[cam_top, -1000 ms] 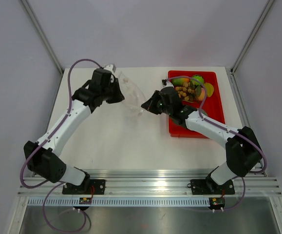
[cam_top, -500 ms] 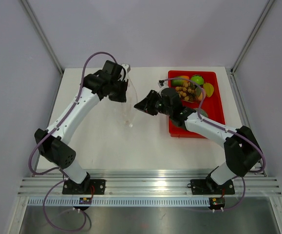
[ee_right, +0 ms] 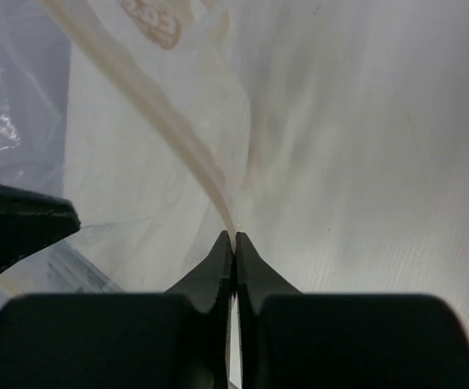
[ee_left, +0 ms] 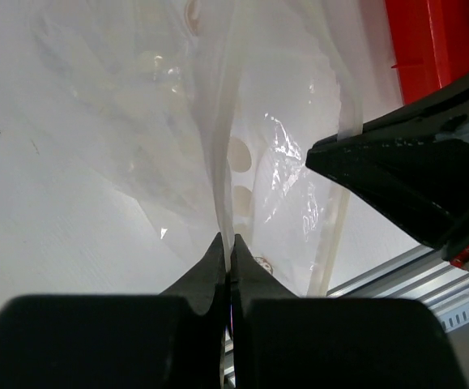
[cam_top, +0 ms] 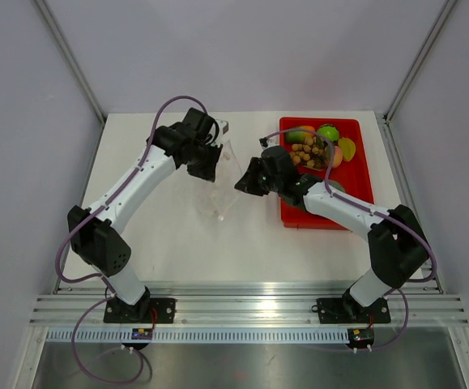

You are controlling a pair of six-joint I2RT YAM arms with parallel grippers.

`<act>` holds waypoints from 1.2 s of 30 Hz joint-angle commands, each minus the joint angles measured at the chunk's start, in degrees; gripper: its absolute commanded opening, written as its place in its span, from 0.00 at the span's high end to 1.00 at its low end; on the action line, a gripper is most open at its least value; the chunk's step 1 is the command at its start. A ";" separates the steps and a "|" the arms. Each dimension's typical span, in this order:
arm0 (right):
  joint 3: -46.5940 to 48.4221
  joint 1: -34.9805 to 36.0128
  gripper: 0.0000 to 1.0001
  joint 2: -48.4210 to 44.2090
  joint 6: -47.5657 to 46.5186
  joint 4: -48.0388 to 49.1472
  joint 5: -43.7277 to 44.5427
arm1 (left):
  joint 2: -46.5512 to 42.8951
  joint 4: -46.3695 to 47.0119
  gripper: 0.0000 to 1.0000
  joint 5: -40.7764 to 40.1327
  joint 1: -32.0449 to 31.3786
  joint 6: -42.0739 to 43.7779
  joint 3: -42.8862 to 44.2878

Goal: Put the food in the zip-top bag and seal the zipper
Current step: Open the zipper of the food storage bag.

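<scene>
Zipper (ee_left: 228, 121) between both arms' fingers (ee_left: 206, 274)

The tray (cam_top: 299, 217) lies on the table (cam_top: 169, 243) at the right rear, and the food (cam_top: 311, 150) lies in its far half. The bag (cam_top: 224, 190) is left of the tray, near the middle of the table. The left gripper (cam_top: 216, 162) is at the bag's left rear side. The right gripper (cam_top: 239, 185) is at its right side, just beside the tray. The jaws of each pinch an edge of the bag. The rest of the bag reaches forward, in front of both.
</scene>
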 commanded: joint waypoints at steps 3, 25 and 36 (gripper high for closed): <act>0.46 -0.11 1.00 2.38 -1.35 -2.78 5.05 | -0.56 -0.83 1.00 -1.38 -0.57 0.88 4.46; -2.35 -1.34 1.00 5.11 3.92 2.14 1.10 | -6.18 15.86 0.59 -14.21 -8.04 -9.48 -12.76; -2.61 -1.34 1.00 4.67 5.15 3.20 -0.31 | -10.76 22.37 0.47 -22.57 -10.06 -13.18 -20.59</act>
